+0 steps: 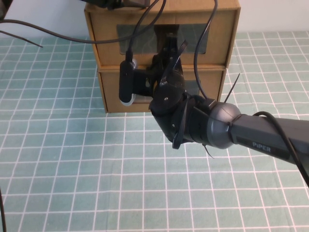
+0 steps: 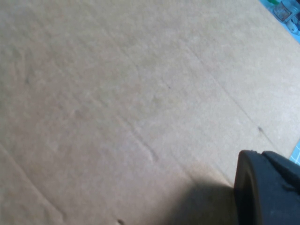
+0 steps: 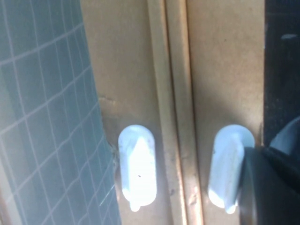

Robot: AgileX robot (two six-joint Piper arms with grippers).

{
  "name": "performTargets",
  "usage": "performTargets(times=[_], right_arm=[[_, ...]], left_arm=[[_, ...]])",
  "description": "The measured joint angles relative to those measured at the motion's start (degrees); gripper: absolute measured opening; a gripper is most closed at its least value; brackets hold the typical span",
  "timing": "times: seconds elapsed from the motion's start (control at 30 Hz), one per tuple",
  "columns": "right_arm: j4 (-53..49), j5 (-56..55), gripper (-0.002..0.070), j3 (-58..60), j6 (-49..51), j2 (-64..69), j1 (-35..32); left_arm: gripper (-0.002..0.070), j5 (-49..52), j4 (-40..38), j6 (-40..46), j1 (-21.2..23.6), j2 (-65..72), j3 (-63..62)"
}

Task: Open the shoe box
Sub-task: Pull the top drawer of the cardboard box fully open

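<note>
Two cardboard shoe boxes stand stacked at the far middle of the table, on the green checked mat (image 1: pixel 58 145). The upper shoe box (image 1: pixel 106 29) sits squarely on the lower shoe box (image 1: pixel 108 92), and their fronts face the near side. Both look shut, the fronts flush with each other at the seam between them. The upper box has a dark window (image 1: pixel 125 34) in its front. Nothing can be made out through it, so what either box holds cannot be told.

In the right wrist view each front carries a white handle. The lower handle (image 3: pixel 137 168) lies on the box next to the mat and is uncovered. The upper handle (image 3: pixel 225 164) lies just across the seam.

The right arm reaches in from the near right, and the right gripper (image 1: pixel 170 47) is pressed up to the front of the upper box, hiding both handles from above. Its jaws are together. A dark finger (image 3: pixel 269 187) overlaps the edge of the upper handle, but whether the handle is actually pinched cannot be seen.

The left gripper (image 1: pixel 118 4) is at the far edge, over the top of the upper box. Its wrist view is filled almost wholly by bare cardboard. Whether its jaws are apart or together cannot be told.

Black cables (image 1: pixel 72 39) hang across the upper box's front.
</note>
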Motion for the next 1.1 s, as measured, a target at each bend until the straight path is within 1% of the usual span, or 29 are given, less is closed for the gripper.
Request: performTargets(times=[0.23,1.1], right_arm=[[-0.09,1.97,-0.0011,0.00,4.19,0.21,0.18],[0.73,9.64,-0.0011,0.00,4.67,1.37,3.05]], left_arm=[[-0.0008,0.00,-0.23,0.26,0.11,0.00,0.00],[-0.0008,0.83,-1.96,0.68,1.10,0.12,0.00]])
